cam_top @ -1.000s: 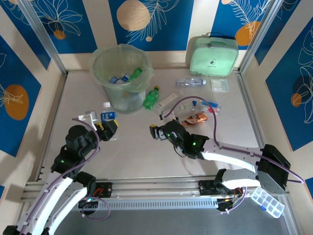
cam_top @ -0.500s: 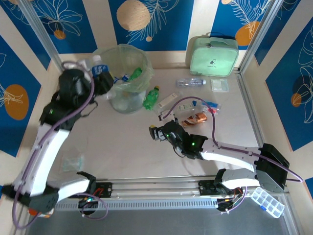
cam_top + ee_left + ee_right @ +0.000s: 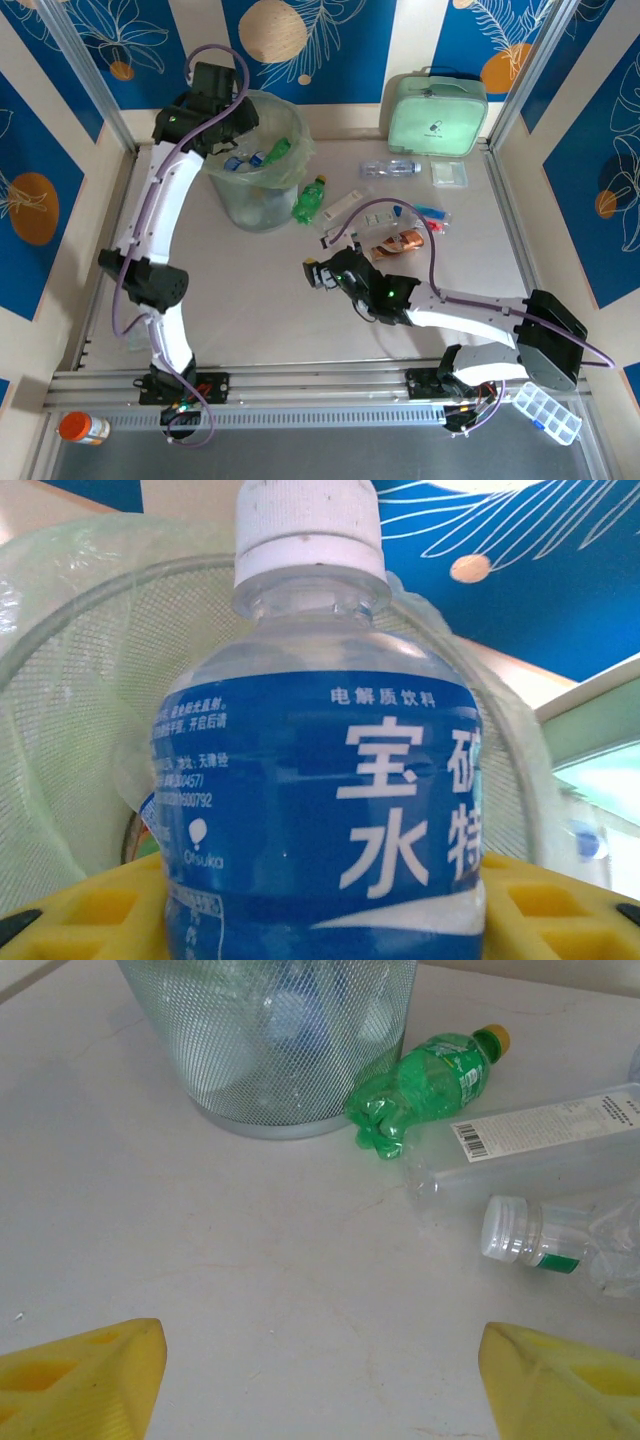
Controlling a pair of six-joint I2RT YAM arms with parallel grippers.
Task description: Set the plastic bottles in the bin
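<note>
left gripper (image 3: 220,108) clamped on blue-label bottle (image 3: 315,780), held over the bin (image 3: 262,208) rim, looks set to drop it in; right gripper (image 3: 320,1380) open, low over table (image 3: 250,1260) - facing green bottle (image 3: 425,1085) beside bin.

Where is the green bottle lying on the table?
In the top view, the green bottle lies just right of the bin's base, the clear barcoded box on its other side.
</note>
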